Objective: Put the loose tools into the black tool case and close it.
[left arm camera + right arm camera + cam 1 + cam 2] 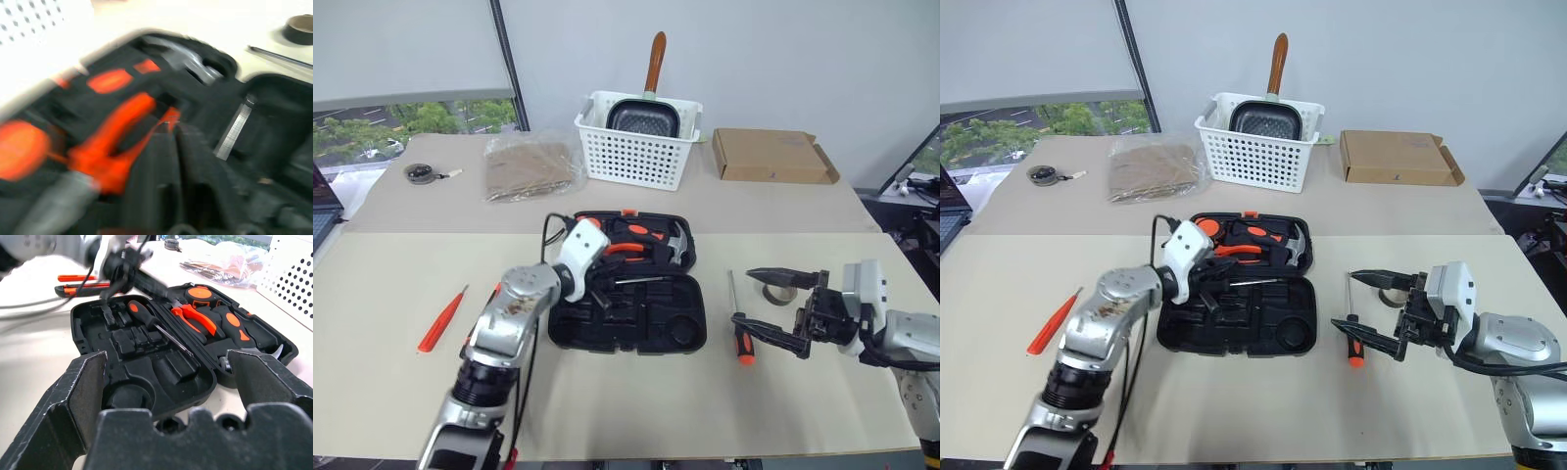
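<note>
Beside open right claw [771,305], screwdriver [740,333], tape ring [777,293]

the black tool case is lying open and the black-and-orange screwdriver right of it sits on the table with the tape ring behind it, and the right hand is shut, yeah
Not quite: the right hand is open, fingers spread wide, as the right wrist view shows. The rest holds: the flat black plastic tool case lies open, the black-and-orange-handled screwdriver on the table right of it, the small tan tape ring behind.

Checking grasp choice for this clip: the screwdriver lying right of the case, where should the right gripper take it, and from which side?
Grip the screwdriver on its black-and-orange handle, the thick end nearest the robot; the thin shaft points away, passing left of the tape ring. It lies flat, so come from above, fingers straddling the handle. The right gripper, already open, hovers just beside it.
</note>
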`<state>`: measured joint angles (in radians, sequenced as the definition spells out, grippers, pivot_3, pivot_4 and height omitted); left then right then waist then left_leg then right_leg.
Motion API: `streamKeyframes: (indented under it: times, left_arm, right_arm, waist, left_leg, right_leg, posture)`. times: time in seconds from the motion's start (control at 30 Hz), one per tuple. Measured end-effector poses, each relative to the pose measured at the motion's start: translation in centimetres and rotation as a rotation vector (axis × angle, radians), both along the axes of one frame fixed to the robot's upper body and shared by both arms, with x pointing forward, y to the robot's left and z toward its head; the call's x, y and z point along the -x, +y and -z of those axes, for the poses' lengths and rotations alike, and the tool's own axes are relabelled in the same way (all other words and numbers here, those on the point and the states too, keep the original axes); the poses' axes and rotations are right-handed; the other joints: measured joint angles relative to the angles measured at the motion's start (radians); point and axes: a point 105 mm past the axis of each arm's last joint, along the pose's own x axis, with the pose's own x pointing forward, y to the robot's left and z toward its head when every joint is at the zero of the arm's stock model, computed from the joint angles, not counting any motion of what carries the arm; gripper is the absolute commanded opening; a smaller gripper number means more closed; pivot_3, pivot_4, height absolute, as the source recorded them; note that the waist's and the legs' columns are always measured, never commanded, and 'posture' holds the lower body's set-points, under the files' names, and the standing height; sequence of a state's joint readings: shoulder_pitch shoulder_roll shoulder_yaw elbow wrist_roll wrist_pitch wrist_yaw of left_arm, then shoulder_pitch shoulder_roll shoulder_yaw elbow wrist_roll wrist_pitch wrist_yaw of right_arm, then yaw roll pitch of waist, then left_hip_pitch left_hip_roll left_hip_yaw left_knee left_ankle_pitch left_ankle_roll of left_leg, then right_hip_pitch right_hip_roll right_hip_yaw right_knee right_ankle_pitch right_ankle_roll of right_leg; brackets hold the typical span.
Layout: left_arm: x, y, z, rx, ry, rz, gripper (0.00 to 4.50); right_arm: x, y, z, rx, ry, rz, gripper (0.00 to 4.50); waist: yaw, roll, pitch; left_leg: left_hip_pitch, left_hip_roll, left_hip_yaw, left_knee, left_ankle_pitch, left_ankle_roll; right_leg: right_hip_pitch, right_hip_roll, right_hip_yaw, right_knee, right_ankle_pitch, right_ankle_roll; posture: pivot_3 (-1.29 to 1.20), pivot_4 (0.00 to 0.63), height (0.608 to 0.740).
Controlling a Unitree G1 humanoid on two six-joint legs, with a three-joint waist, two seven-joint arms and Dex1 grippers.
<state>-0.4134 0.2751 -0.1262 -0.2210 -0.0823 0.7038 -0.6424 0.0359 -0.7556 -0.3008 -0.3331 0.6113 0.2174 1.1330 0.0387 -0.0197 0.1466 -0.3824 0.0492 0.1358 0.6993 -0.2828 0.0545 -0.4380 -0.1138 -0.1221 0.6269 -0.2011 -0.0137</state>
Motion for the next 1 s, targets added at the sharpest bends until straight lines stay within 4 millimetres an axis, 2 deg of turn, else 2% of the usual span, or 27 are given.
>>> streamKeyframes:
  times: [0.1, 0.2, 0.6, 1.0]
  left_arm:
    - [-0.3, 0.0, 0.2, 0.000, -0.009, -0.038, 0.08]
    - [-0.7, -0.1, 1.6, -0.039, 0.010, -0.070, 0.08]
    - [-0.8, -0.5, 2.3, -0.062, 0.033, -0.074, 0.08]
    - [-0.4, -0.2, 3.6, -0.179, 0.033, -0.019, 0.08]
  right_arm:
    - [0.1, 0.0, 0.2, 0.001, 0.008, 0.003, 4.50]
    - [0.2, 0.1, 0.2, 0.002, 0.005, 0.002, 4.50]
    - [0.2, 0.2, -0.1, 0.002, -0.008, 0.015, 4.50]
    - [0.1, 0.2, -0.2, 0.000, -0.014, 0.025, 4.50]
  waist:
    - [0.001, 0.000, 0.000]
    - [0.001, 0.000, 0.000]
    - [-0.001, 0.003, -0.004]
    - [-0.009, 0.004, -0.017]
  left_leg:
    - [0.001, 0.000, -0.001, 0.000, 0.000, 0.000]
    - [0.002, 0.000, 0.000, 0.000, 0.000, 0.000]
    - [0.003, 0.000, 0.000, 0.000, 0.000, 0.000]
    - [0.010, 0.000, 0.001, -0.004, -0.001, 0.001]
  right_leg:
    - [0.000, 0.000, 0.000, 0.001, 0.000, 0.000]
    - [0.001, 0.000, 0.001, 0.001, 0.000, 0.000]
    - [0.002, 0.000, 0.001, 0.000, 0.000, -0.001]
    - [0.006, 0.000, 0.002, -0.001, -0.002, -0.003]
  posture:
    - [0.00, 0.150, 0.700]
    - [0.00, 0.150, 0.700]
    - [0.00, 0.150, 0.700]
    - [0.00, 0.150, 0.700]
